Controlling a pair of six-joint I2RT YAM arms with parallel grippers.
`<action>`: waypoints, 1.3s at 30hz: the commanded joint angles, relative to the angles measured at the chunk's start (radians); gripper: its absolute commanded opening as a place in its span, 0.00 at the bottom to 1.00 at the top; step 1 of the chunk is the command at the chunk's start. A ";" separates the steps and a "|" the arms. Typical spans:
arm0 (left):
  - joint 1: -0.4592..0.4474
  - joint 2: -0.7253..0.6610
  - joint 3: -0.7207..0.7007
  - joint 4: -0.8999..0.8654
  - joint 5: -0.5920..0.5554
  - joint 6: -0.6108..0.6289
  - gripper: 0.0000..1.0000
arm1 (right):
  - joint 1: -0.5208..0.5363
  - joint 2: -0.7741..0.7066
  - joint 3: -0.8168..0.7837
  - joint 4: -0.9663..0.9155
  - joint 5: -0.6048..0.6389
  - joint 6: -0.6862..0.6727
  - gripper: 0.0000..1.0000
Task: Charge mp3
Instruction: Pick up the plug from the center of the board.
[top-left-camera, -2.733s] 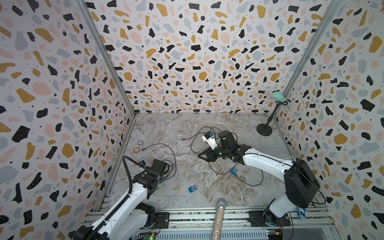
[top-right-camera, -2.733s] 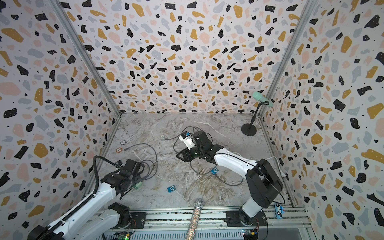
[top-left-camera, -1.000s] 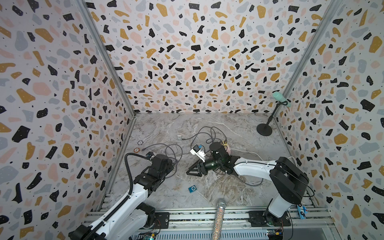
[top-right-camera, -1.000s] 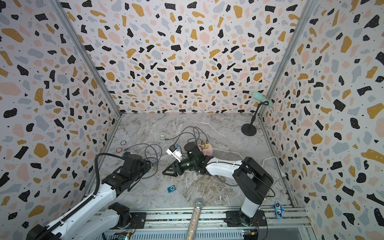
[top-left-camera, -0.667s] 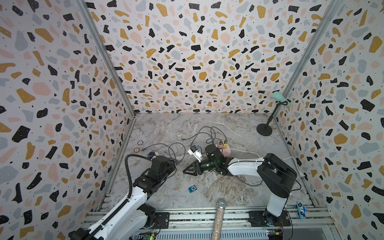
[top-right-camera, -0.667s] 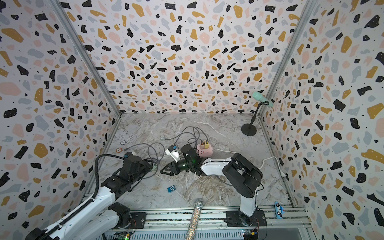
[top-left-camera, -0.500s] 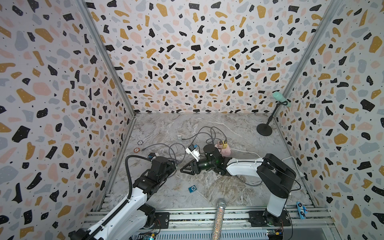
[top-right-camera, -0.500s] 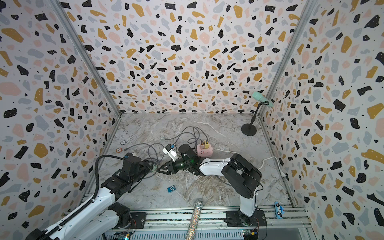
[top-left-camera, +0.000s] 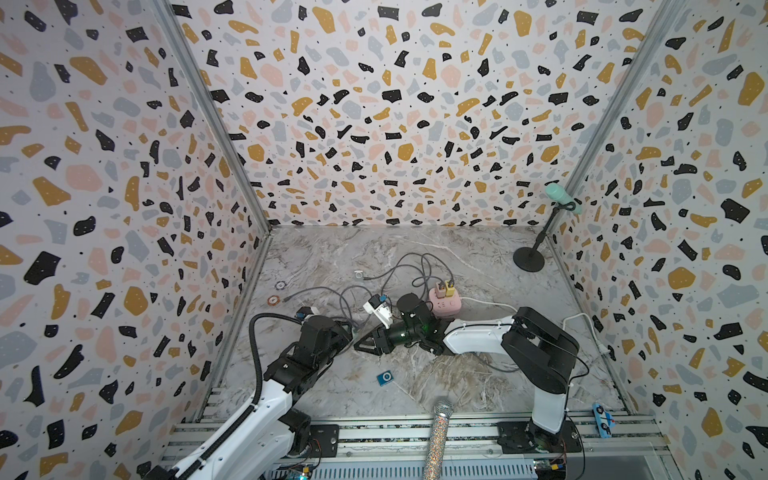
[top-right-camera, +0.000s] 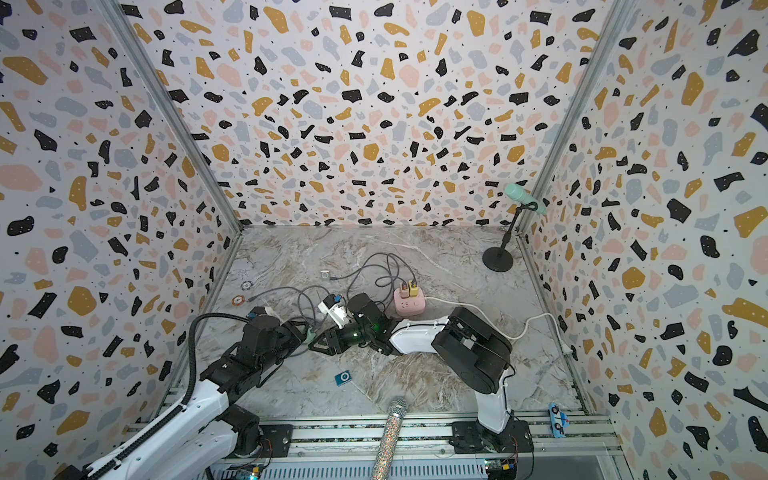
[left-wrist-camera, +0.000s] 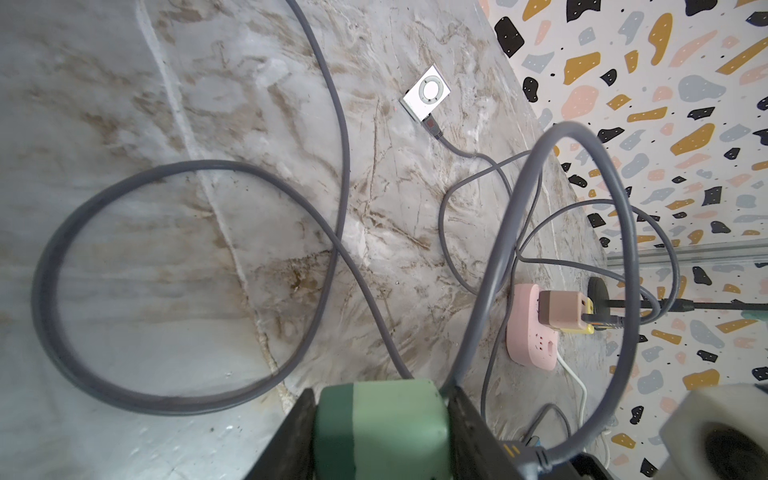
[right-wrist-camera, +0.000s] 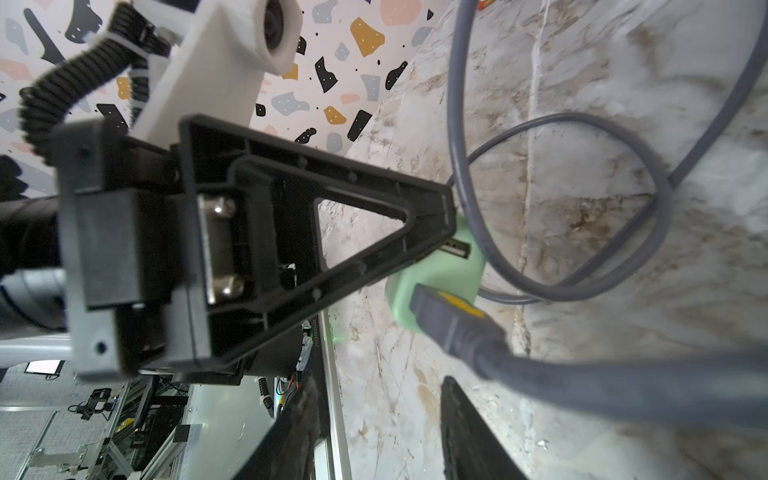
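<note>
A small blue mp3 (top-left-camera: 385, 377) (top-right-camera: 343, 378) lies flat on the marble floor near the front. A silver mp3 (left-wrist-camera: 426, 92) (top-left-camera: 359, 274) lies further back with a grey cable plugged into it. My left gripper (left-wrist-camera: 380, 399) (top-left-camera: 350, 331) is shut on a green charger block (left-wrist-camera: 382, 424) (right-wrist-camera: 440, 282). The grey cable's USB plug (right-wrist-camera: 449, 316) rests against that block; I cannot tell whether it is inserted. My right gripper (right-wrist-camera: 378, 386) (top-left-camera: 360, 345) faces the left one closely, jaws open, nothing between them.
A pink power strip (top-left-camera: 445, 303) (left-wrist-camera: 532, 332) holding two chargers sits behind the right wrist. Grey cable loops (left-wrist-camera: 187, 282) cover the middle floor. A microphone stand (top-left-camera: 528, 259) stands back right, and a glitter microphone (top-left-camera: 438, 436) lies on the front rail.
The right arm has swung left across the floor until its gripper meets the left gripper, and its jaws have narrowed a little. The left gripper edged forward, still holding the green block.
</note>
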 joint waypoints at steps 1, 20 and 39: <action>-0.004 -0.011 0.010 0.031 0.029 0.002 0.27 | 0.000 -0.012 0.002 0.031 0.023 0.001 0.50; -0.008 -0.030 -0.011 0.057 0.058 -0.015 0.26 | 0.012 0.035 -0.001 0.173 0.071 0.041 0.51; -0.044 -0.002 -0.029 0.124 0.057 -0.039 0.25 | 0.027 0.039 -0.056 0.263 0.200 0.123 0.39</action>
